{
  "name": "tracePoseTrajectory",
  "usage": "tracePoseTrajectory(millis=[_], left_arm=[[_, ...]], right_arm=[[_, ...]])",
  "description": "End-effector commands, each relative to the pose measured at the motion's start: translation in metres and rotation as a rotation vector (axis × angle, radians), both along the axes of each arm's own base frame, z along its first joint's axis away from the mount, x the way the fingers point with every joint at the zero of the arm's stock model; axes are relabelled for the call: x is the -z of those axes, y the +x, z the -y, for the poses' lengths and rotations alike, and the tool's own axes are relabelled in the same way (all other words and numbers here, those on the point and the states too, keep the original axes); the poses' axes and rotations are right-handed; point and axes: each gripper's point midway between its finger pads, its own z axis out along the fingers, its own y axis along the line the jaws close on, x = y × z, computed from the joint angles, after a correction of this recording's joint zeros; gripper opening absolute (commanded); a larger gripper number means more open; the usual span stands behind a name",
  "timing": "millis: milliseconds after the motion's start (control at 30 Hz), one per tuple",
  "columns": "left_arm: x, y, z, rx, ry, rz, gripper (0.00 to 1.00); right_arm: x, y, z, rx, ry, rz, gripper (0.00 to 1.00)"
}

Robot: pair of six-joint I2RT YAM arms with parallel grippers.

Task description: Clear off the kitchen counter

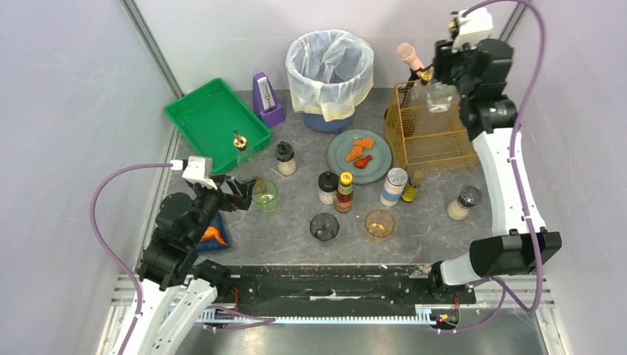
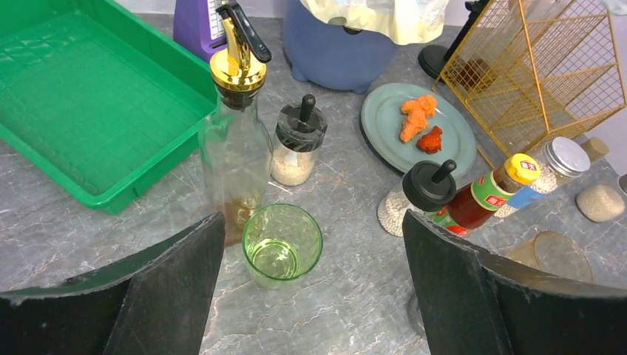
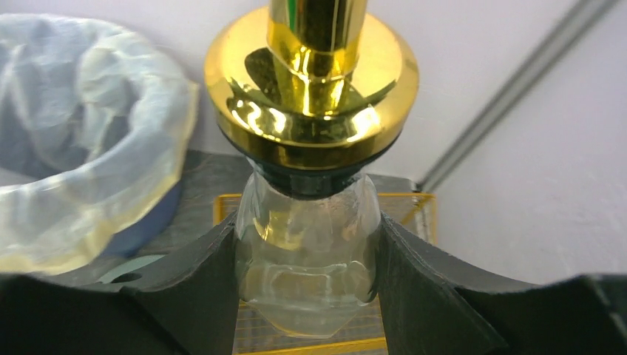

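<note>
The right pincer [image 3: 307, 274], half closed, grips a gold-capped bottle [image 3: 309, 185] above the wire basket [image 1: 432, 133] at upper right, while the left pincer [image 2: 310, 244] gapes wide and empty by a green glass [image 2: 282, 244] on the dark surface [image 1: 429, 222] filling mid-frame.

Glossy gold metal cap [image 3: 310, 96] on clear glass bottle [image 3: 307, 266]; matt marbled kitchen counter [image 1: 429, 237].

Plain lilac-white panels close the space on three sides: the left wall [image 1: 66, 111], the back wall [image 1: 236, 29] and the right wall [image 1: 584, 96]; a grey metal post [image 1: 151, 48] slants up the back-left corner; a second post [image 3: 517, 85] marks the back-right corner; the light is soft and even, with no hard shadows on the walls; along the near edge of the counter [image 1: 436, 244] runs a black rail [image 1: 325, 279], with a pale metal frame [image 1: 333, 319] below it.
</note>
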Motion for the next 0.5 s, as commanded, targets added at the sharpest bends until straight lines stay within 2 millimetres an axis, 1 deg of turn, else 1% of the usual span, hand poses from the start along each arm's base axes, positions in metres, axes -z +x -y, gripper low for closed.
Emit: tracePoseTrajectory(millis=[0, 100, 167, 367, 433, 467], left_arm=[[-0.006, 0.005, 0.007, 0.038, 0.013, 0.035, 0.94], [0.0, 0.007, 0.007, 0.032, 0.022, 0.018, 0.94], [0.002, 0.008, 0.007, 0.032, 0.025, 0.011, 0.94], [0.003, 0.01, 0.0, -0.003, 0.034, 0.016, 0.94], [0.004, 0.01, -0.003, -0.021, 0.04, 0.021, 0.94], [0.004, 0.011, -0.005, -0.028, 0.043, 0.022, 0.94]], right_arm=[[-0.084, -0.004, 0.032, -0.047, 0.043, 0.245, 0.0], [-0.089, 0.003, 0.058, -0.048, 0.056, 0.291, 0.0], [-0.088, 0.01, 0.066, -0.071, 0.062, 0.308, 0.0], [-0.075, 0.031, 0.073, -0.124, 0.04, 0.337, 0.0], [-0.068, 0.039, 0.074, -0.148, 0.036, 0.333, 0.0], [-0.061, 0.044, 0.074, -0.16, 0.037, 0.321, 0.0]])
